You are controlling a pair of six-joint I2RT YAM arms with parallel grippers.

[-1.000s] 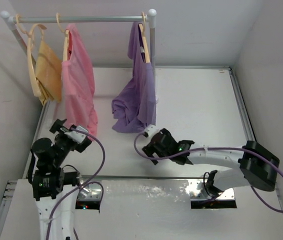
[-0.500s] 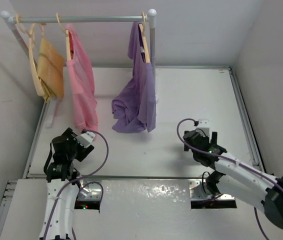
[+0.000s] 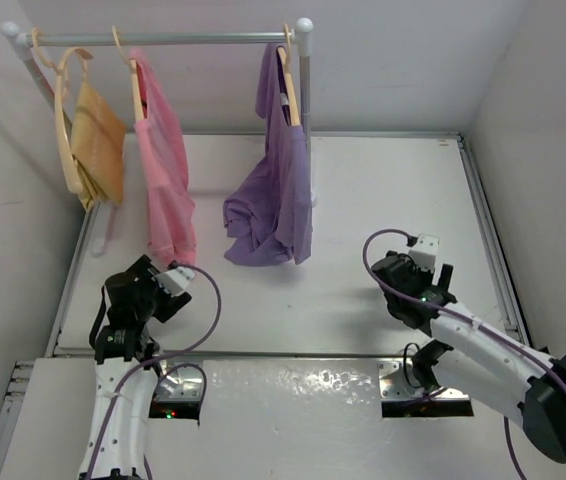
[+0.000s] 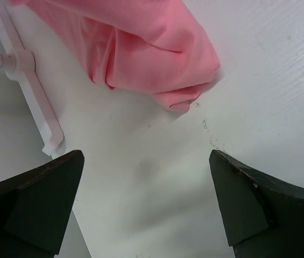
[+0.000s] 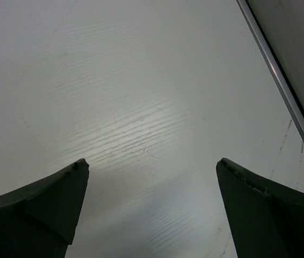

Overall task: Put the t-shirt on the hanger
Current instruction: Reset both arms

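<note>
**Pink t-shirt on its hanger**

The soft pink t-shirt hangs from the pale wooden hanger on the metal rail, its hem bunched on the white bench. The jaws of the left arm stand spread near that hem, holding nothing. Those of the right arm, well apart, are spread and empty too.

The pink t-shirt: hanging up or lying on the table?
Hanging: the t-shirt drapes from a wooden hanger on the rail, hem touching the table.

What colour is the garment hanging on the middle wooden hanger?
Plain salmon-pink fabric t-shirt; clearest in the top external view.
</note>
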